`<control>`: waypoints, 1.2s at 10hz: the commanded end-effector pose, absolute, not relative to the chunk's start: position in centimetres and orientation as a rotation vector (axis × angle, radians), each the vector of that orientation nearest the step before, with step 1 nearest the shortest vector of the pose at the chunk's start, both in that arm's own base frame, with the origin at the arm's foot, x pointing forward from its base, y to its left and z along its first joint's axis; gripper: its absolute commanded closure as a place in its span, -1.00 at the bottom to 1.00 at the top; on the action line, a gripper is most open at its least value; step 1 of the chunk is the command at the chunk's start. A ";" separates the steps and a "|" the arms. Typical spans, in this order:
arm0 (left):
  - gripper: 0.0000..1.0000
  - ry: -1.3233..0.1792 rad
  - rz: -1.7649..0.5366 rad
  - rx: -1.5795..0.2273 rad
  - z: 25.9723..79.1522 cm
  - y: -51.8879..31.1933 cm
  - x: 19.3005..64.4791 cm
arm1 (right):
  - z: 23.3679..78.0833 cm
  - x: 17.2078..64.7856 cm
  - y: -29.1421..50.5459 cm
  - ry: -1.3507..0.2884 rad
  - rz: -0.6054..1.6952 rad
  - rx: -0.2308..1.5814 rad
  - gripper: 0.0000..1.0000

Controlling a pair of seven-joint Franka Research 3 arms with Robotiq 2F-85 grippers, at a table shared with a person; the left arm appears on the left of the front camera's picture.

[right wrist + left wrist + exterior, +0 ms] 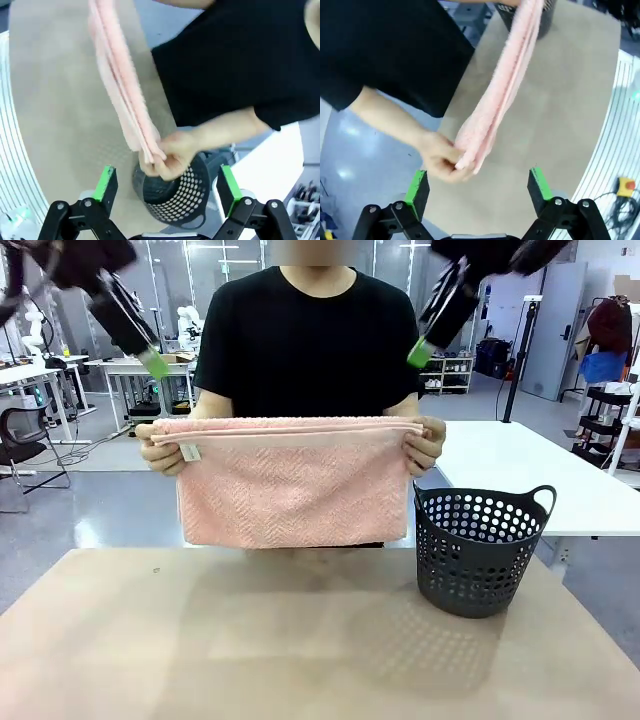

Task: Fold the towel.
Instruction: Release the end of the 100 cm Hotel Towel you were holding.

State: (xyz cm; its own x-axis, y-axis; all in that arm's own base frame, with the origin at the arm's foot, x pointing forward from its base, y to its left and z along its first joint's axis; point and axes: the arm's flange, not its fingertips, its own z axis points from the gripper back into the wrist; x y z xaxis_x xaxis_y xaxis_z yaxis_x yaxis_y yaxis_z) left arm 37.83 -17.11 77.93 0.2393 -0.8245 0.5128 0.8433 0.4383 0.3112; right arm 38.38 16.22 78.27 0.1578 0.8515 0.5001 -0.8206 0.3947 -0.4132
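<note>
Pink terry towel (290, 490), mid-frame, looks soft, light, floppy; I'd pinch its top corners beside the person's hands (424, 448). Left gripper (477, 186) and right gripper (167, 182) hang released, empty.

Towel (290, 495) salmon-pink, herringbone; basket (480, 555) dk grey, perforated.

One towel (290, 495), one basket (470, 565), one table (150, 640), two hands (158, 453) (424, 447), two pincers: left pincer (477, 172), right pincer (166, 170)
</note>
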 end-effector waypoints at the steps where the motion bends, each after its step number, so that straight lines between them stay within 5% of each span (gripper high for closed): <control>1: -1.00 -0.744 -0.930 -0.030 77.5 -14.1 35.6 | 78.2 37.1 14.0 -0.792 0.909 0.011 -1.00; 5: -1.00 -0.815 -0.662 -0.012 77.8 -6.3 32.1 | 77.6 35.4 6.2 -0.686 0.591 -0.004 -1.00; 12: -1.00 -0.789 -0.666 -0.044 78.1 -4.8 32.2 | 77.1 36.0 4.5 -0.679 0.603 0.010 -1.00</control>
State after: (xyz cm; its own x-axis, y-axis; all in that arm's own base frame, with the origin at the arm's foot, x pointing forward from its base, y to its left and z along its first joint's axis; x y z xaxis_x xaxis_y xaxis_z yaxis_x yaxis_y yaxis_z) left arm 32.30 -4.93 77.91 0.5143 -0.5408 0.6656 0.5741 0.7937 0.2012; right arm 35.95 4.53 77.17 0.6146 0.5209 0.5924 -0.5288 0.8293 -0.1805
